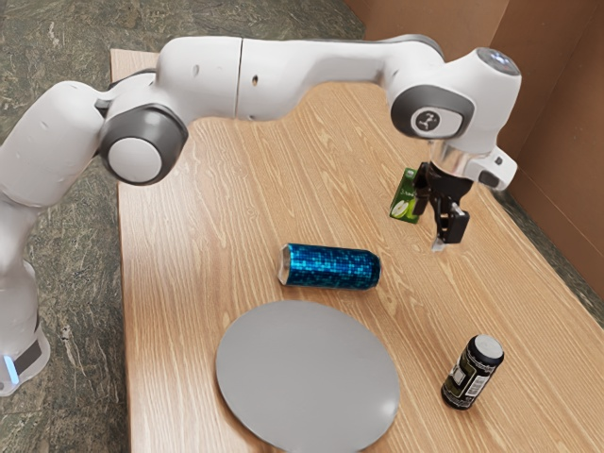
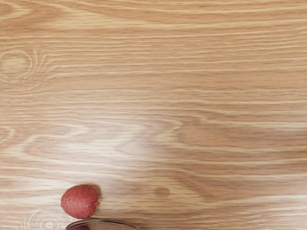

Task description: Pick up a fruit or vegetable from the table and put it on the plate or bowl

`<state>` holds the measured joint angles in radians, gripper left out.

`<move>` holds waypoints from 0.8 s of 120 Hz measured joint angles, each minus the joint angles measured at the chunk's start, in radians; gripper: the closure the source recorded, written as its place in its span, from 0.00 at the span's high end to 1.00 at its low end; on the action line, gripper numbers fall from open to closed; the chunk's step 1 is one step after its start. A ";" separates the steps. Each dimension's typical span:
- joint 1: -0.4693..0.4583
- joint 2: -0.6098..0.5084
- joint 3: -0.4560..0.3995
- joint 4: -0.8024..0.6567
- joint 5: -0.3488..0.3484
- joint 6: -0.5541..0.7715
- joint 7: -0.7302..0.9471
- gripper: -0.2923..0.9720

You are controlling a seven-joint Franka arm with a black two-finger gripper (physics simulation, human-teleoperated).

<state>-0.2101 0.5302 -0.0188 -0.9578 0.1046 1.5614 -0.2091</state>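
A small red strawberry-like fruit [image 2: 80, 201] lies on the bare wooden table [image 2: 153, 96], under my hand and off to one side of it. My black gripper [image 1: 445, 236] hangs above the table's far right part in the exterior view, open and with nothing between its fingers. The round grey plate [image 1: 307, 375] lies flat near the front edge, well to the exterior view's left of and nearer than the gripper. In the exterior view the hand hides the fruit.
A blue patterned can [image 1: 330, 266] lies on its side between plate and gripper. A green carton [image 1: 406, 195] stands just behind the gripper. A black bottle [image 1: 472, 371] stands right of the plate. Brown walls [image 1: 557, 104] close the far right side.
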 joint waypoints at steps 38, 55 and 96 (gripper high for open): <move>0.030 0.001 -0.001 -0.037 -0.005 0.000 0.006 0.77; 0.026 -0.001 -0.003 -0.067 -0.015 -0.001 0.010 0.77; 0.035 0.025 -0.002 -0.086 -0.026 0.003 0.016 0.77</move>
<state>-0.1753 0.5551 -0.0204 -1.0434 0.0782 1.5643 -0.1932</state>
